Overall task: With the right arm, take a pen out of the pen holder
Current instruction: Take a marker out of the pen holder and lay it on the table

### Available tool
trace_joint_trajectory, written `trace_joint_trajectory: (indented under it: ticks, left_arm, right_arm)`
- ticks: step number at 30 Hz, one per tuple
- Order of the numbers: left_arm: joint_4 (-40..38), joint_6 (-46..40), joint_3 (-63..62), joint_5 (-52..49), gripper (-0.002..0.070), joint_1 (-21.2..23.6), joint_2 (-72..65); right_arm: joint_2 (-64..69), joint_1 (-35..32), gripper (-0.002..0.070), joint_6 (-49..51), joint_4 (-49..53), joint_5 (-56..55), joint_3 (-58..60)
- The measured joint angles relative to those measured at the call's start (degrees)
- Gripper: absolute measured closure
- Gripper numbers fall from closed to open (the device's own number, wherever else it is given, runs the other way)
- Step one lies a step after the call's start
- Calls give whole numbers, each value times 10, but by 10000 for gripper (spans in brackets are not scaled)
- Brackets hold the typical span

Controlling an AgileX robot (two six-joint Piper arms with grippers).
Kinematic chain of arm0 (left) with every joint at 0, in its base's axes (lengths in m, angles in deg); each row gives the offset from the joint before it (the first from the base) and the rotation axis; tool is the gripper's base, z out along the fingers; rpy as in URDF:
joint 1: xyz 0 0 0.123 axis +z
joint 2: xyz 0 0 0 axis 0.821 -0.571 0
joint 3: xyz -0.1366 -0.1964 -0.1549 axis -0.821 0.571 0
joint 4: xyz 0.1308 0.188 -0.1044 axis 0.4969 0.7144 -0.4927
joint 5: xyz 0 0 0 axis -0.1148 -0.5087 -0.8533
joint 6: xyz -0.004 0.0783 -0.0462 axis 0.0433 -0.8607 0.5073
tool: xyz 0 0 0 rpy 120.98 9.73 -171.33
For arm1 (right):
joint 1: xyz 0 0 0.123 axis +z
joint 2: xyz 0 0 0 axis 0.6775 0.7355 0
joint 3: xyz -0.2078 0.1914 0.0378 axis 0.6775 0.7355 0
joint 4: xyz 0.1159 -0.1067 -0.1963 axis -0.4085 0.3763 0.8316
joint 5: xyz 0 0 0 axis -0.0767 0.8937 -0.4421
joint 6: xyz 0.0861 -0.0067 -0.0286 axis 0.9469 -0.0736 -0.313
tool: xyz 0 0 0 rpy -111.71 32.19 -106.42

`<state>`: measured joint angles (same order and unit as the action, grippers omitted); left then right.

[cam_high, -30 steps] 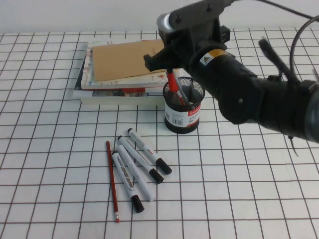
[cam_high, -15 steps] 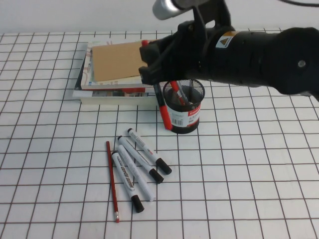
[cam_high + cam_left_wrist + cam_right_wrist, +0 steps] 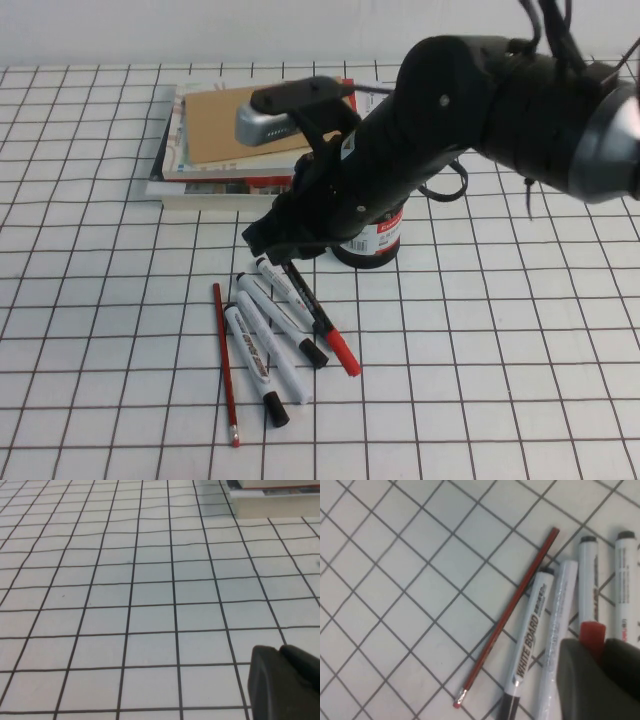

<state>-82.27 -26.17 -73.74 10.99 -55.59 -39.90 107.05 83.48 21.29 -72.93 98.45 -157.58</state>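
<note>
The black mesh pen holder [image 3: 378,243] stands behind my right arm, mostly hidden by it. My right gripper [image 3: 285,258] hangs low over the loose markers, in front and to the left of the holder, shut on a black pen with a red cap [image 3: 328,330]. The pen slants down toward the table, its red end [image 3: 343,356] lowest. In the right wrist view the red end [image 3: 592,632] pokes out between the dark fingers of the right gripper [image 3: 600,652]. The left gripper [image 3: 286,680] is off to the side over bare grid table, shut and holding nothing.
Four white board markers [image 3: 270,345] and a red pencil [image 3: 226,365] lie on the table right under the held pen. A stack of books [image 3: 225,150] sits at the back left, beside the holder.
The right arm lifted the red-capped pen out of the holder, swung forward and left, and came down over the markers. The pen now slants with its red end near the table.
</note>
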Motion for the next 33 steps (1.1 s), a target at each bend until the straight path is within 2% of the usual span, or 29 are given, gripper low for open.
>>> trace_joint_trajectory:
  ticks: [7, 15, 26, 33]
  left_arm:
    - [0, 0, 0, 0, 680, 0, 0]
    - [0, 0, 0, 0, 679, 0, 0]
    - [0, 0, 0, 0, 679, 0, 0]
    - [0, 0, 0, 0, 679, 0, 0]
  right_arm:
    - [75, 36, 624, 46, 4, 9, -58]
    - [149, 74, 624, 112, -3, -66, -110]
    - [212, 75, 624, 182, -7, -126, -127]
    - [233, 75, 624, 188, -19, -149, -127]
